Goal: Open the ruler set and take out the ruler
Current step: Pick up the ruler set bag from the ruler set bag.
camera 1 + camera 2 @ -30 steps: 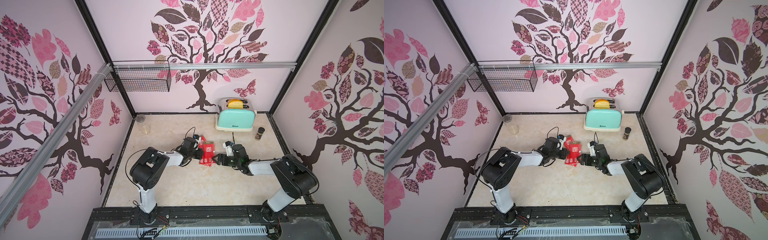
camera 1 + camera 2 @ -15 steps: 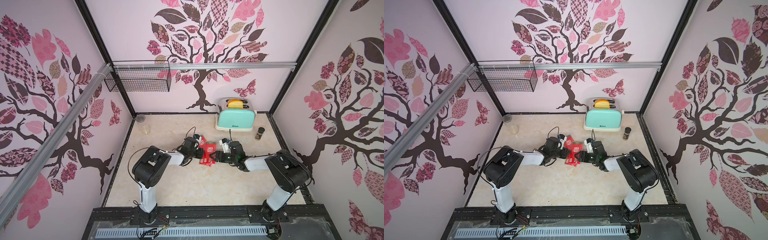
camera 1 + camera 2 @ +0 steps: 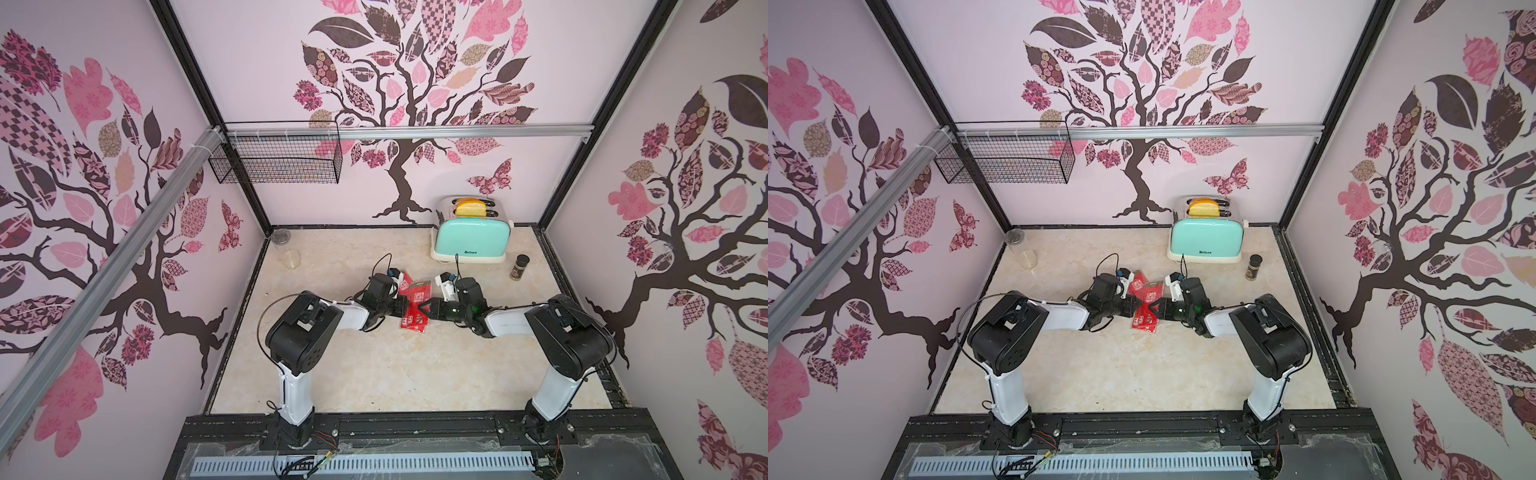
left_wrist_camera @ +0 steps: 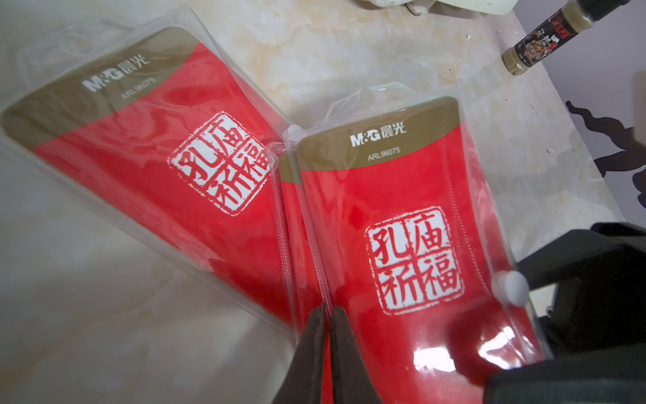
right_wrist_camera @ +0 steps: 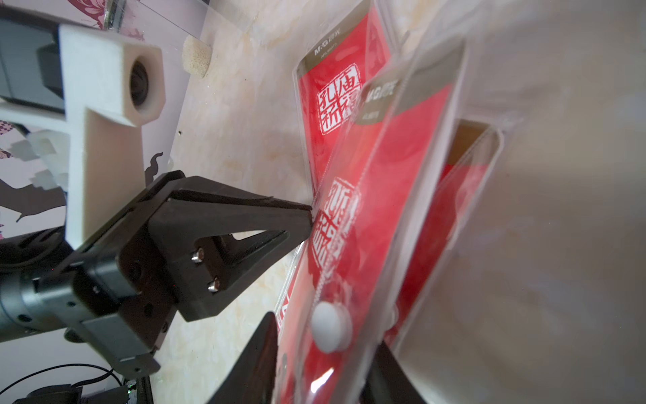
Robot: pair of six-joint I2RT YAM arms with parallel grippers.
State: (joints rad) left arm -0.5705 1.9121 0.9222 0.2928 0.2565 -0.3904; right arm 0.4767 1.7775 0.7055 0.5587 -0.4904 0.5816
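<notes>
**Right pincer moves onto snap end of ruler set**

Nearest to us, both arms reach from the front rail to the middle of the table (image 3: 374,374). The left pincer (image 4: 327,313) is pressed together on the clear side seam of the ruler set (image 4: 402,227) and holds it tilted up on edge. The right pincer (image 3: 426,311) sat just beside the packet a second ago and has now come in. Its jaws straddle the end by the white snap button (image 5: 328,330) and stand narrower than before. We cannot tell if they bite yet.

We judge the set is not yet open and the ruler is inside. The next move is to pull the flap at the snap while the left holds firm.

Just behind, a second packet (image 4: 157,140) lies flat, touching the held one. At the far side stand the toaster (image 3: 471,241) and the spice bottle (image 3: 519,267), neither involved.
</notes>
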